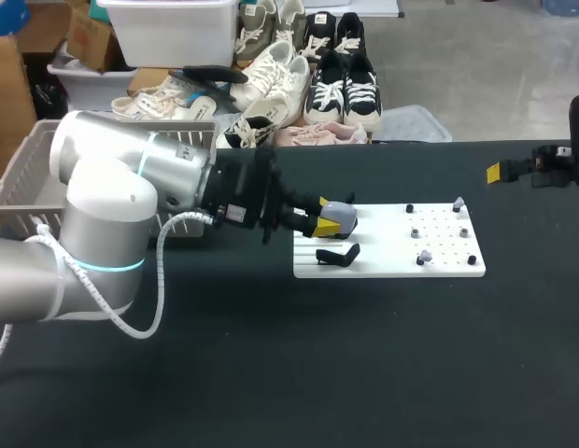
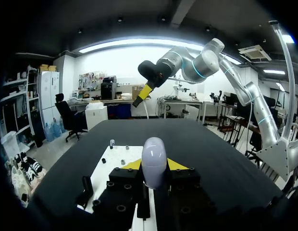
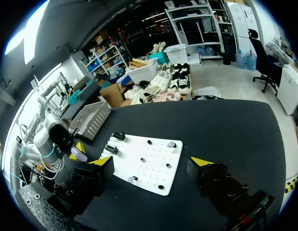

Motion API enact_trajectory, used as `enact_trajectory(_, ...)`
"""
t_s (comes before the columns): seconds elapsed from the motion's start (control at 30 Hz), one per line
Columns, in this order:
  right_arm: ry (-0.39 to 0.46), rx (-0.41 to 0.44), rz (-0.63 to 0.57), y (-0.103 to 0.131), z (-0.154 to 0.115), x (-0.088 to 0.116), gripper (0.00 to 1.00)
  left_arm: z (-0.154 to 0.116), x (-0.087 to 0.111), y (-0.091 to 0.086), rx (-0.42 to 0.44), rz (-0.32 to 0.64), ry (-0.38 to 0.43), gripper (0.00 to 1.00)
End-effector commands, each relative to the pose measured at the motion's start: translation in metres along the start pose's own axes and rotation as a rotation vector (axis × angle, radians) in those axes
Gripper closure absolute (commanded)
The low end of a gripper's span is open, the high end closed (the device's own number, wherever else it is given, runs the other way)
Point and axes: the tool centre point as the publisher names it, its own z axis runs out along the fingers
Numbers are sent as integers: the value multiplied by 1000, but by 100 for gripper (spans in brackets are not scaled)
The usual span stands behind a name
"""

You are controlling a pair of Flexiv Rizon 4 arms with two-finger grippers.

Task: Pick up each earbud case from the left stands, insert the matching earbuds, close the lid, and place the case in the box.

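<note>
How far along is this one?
Nothing looks finished: no case shows in the grey mesh basket. In hand: the left gripper is shut on a rounded pale grey earbud case over the white pegboard. Left: the black stands sit empty, small earbuds sit on the board, and the right gripper is open, empty.

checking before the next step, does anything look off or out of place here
Nothing stands out. The left gripper holds the grey case over the left end of the board. The earbuds sit apart on its right part. The right gripper is open, clear of everything.
</note>
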Motion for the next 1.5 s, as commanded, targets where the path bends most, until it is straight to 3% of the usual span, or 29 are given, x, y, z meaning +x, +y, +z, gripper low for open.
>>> enact_trajectory(0.03, 0, 0, 0, 0, 0, 0, 0, -4, -16, -15, -28, 28, -56, 100)
enact_trajectory(0.23, 0, 0, 0, 0, 0, 0, 0, -1, -34, -28, -25, 65, -105, 100)
enact_trajectory(0.6, 0, 0, 0, 0, 0, 0, 0, -3, -41, -35, -32, 92, -131, 100)
enact_trajectory(1.5, 0, 0, 0, 0, 0, 0, 0, -3, -41, -35, -32, 92, -131, 100)
